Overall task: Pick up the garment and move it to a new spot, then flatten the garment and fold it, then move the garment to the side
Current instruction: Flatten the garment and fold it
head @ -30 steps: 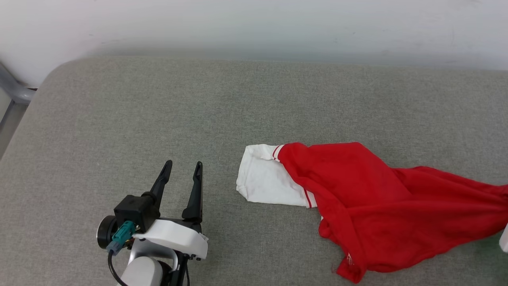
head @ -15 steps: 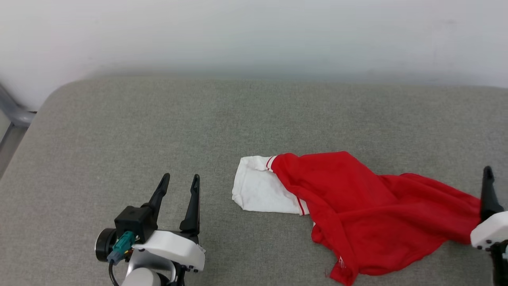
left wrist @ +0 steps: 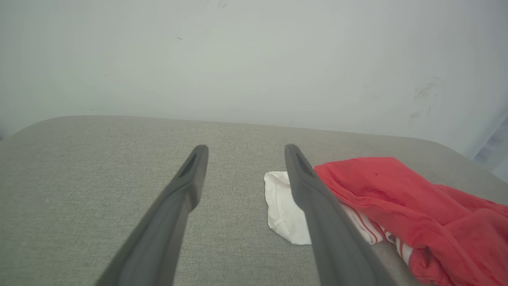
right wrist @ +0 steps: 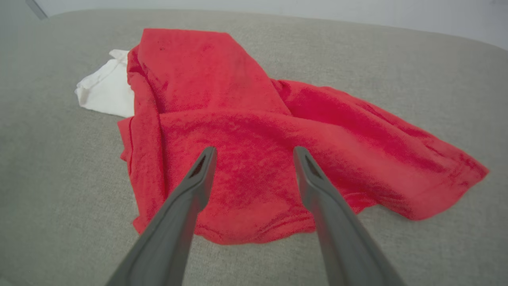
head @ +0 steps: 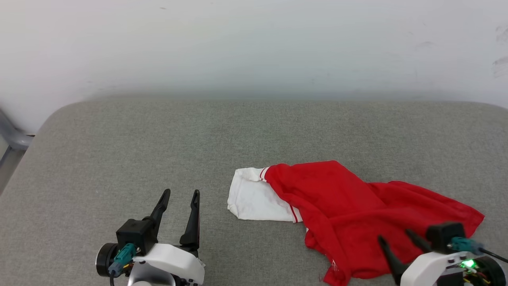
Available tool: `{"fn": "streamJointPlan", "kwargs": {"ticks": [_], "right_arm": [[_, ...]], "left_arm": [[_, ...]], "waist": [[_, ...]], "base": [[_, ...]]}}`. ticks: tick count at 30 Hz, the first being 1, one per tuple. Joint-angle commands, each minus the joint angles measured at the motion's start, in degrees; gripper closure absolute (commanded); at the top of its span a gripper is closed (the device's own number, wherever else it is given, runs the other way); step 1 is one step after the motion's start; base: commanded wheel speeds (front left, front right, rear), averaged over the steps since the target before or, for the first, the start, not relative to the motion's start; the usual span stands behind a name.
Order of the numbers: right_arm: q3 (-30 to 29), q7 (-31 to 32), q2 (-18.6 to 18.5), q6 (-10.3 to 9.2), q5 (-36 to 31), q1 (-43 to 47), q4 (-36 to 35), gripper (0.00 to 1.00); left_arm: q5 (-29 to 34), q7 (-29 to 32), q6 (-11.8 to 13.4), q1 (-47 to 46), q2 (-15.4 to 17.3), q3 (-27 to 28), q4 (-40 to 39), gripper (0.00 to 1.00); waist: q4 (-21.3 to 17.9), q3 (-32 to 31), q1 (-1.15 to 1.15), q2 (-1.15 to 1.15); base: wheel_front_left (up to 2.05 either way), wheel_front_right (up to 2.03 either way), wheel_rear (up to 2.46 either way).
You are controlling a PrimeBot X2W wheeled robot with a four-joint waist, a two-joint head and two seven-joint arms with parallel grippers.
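On the grey padded surface [head: 119, 151], the garment [head: 357, 214] lies crumpled right of centre. Its red body is bunched in loose folds, and one white sleeve [head: 254, 196] with red-and-white stripe trim sticks out flat toward the left. The right gripper [head: 395, 235] hovers at the lower right over the garment's near edge, fingers spread with nothing between them. The left gripper [head: 181, 192] sits at the lower left, well apart from the cloth, fingers likewise spread and empty, pointing toward the pale wall [head: 254, 47].
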Motion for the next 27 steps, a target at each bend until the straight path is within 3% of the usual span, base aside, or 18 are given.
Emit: {"fn": "streamJointPlan", "kwargs": {"ticks": [1, 5, 11, 20, 24, 25, 27], "right_arm": [[3.7, 5.2, -2.5, -0.04, 2.3, 1.5, -2.2, 0.00], [10.0, 14.5, -7.4, -0.03, 5.8, 1.7, -5.8, 0.00], [18.0, 19.6, -11.8, -0.04, 9.2, -2.2, -6.9, 0.00], [29.0, 21.7, -14.7, -0.04, 12.9, -9.6, 0.6, 0.00], [32.6, 25.7, -15.8, -0.04, 14.8, -10.3, 6.3, 0.00], [33.2, 26.7, -15.8, -0.04, 15.7, -10.1, 7.5, 0.36], [34.3, 28.6, -15.9, -0.02, 16.8, -10.1, 8.8, 1.00]], "left_arm": [[-0.3, 0.1, 0.2, 0.7, 0.4, 0.0, -0.2, 0.00], [-0.4, 0.1, 0.3, 0.3, 0.4, -0.2, -0.6, 0.00], [-0.5, -0.1, 0.0, -1.4, 0.3, -0.5, -1.0, 0.00], [-0.4, -0.4, -0.6, -4.0, -0.3, -1.0, -0.3, 0.00], [-0.3, -0.6, -0.7, -4.8, -0.6, -0.9, 0.3, 0.00], [-0.3, -0.7, -0.8, -4.9, -0.6, -0.8, 0.5, 0.00], [-0.2, -0.7, -0.8, -5.2, -0.9, -0.7, 0.7, 0.00]], "waist": [[-0.2, 0.2, 0.01, 0.00], [-0.3, 1.1, 0.01, 0.00], [0.2, 3.5, 0.01, 0.00], [2.6, 7.8, 0.01, 0.00], [3.4, 8.8, 0.01, 0.00], [3.5, 9.0, 0.01, 0.00], [3.7, 9.2, 0.01, 0.00]], "base": [[0.00, 0.00, 0.00], [0.00, 0.00, 0.00], [0.00, 0.00, 0.00], [0.00, 0.00, 0.00], [0.00, 0.00, 0.00], [0.00, 0.00, 0.00], [0.00, 0.00, 0.00]]}}
